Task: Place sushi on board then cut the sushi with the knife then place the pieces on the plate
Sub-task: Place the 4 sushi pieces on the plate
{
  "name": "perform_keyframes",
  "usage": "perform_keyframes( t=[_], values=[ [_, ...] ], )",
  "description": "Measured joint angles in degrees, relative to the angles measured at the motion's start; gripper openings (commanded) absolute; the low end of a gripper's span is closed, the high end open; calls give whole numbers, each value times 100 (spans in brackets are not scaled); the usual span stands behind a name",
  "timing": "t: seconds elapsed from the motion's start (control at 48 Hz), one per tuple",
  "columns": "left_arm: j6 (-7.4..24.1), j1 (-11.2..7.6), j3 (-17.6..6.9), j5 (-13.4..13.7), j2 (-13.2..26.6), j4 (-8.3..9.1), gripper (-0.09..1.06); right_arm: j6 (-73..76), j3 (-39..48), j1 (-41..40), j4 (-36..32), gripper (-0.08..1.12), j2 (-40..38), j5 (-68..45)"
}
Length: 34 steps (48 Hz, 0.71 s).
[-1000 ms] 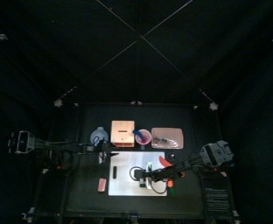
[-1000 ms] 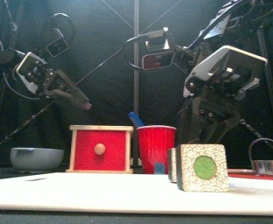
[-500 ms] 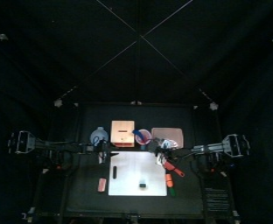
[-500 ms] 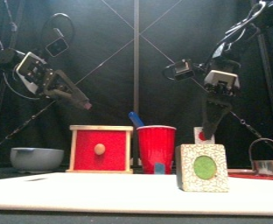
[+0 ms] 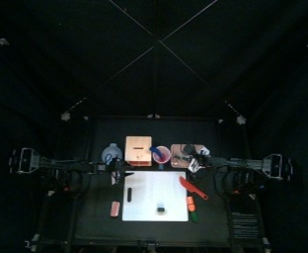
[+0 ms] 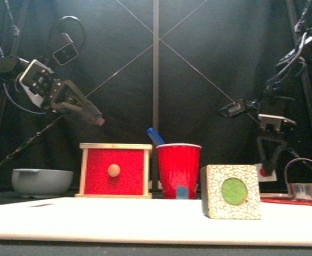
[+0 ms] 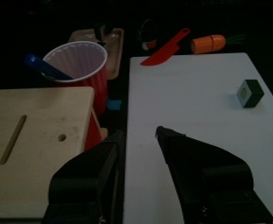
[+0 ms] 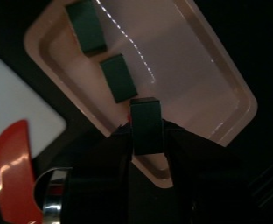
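Two sushi pieces [image 8: 87, 28] on our tray [image 8: 203, 83], board's [image 5: 143, 193] 1 o'clock; right gripper [image 8: 147, 138] pinches a third piece [image 8: 146, 115], left gripper [image 7: 136, 138] spread.

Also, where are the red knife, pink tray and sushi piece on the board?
red knife [image 7: 164, 51], left wrist view, its middle.
pink tray [image 8: 198, 68], right wrist view, bare floor.
sushi piece [image 7: 252, 92], left wrist view, top face.

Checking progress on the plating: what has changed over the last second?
The right gripper lifted a sushi piece off the white board and carried it back and right. It now holds it over the pink tray, where two other pieces lie. Unchanged: the left gripper resting at the left, the last piece on the board, and the red knife.
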Motion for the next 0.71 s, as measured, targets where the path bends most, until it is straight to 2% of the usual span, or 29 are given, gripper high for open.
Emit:
perform_keyframes(
  t=[0.333,0.604,0.708],
  values=[
    [18,0,0,0,0,0,76,9,492,-457,308,62,0,-870],
    [18,0,0,0,0,0,76,9,598,-633,387,76,0,-1072],
    [18,9,9,0,0,0,76,-18,598,-642,369,78,-9,-1081]
  ],
)
